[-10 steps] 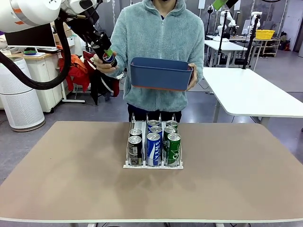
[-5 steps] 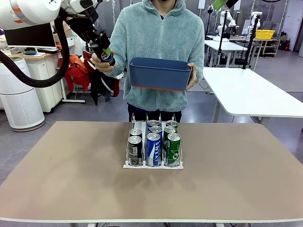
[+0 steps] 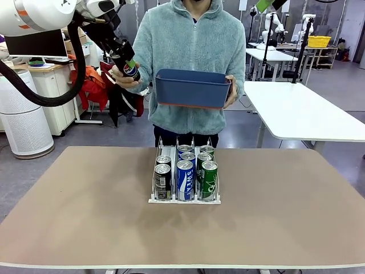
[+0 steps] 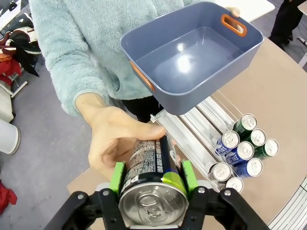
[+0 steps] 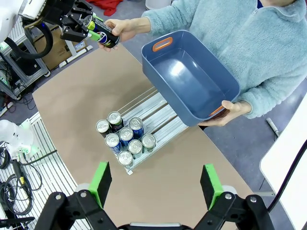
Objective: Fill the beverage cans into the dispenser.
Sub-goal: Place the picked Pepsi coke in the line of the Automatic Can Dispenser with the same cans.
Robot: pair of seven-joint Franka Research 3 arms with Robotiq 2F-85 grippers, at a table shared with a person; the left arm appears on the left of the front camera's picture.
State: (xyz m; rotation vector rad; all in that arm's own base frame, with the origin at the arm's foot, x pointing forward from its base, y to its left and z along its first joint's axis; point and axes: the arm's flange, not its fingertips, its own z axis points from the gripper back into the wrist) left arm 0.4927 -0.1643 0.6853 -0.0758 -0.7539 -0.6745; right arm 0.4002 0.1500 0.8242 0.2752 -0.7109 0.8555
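A black Pepsi beverage can (image 3: 130,70) is up in the air at the far left, with my left gripper (image 3: 122,60) shut on it. The person's hand (image 3: 121,79) still wraps the same can. In the left wrist view the can (image 4: 149,168) sits between the green pads (image 4: 117,177), top toward the camera. The white dispenser (image 3: 183,200) stands mid-table and holds several cans in three lanes: black (image 3: 162,181), blue (image 3: 185,179) and green (image 3: 209,180). My right gripper (image 5: 156,184) hovers high above the table, open, with nothing in it.
The person at the far side holds a dark blue bin (image 3: 193,89) in the other hand, above the dispenser's back end; its inside (image 5: 192,79) looks bare. The tan table (image 3: 80,217) has free room on both sides of the dispenser.
The left gripper and the black can have shifted only slightly while the person's hand stays on the can. Nothing else has moved.
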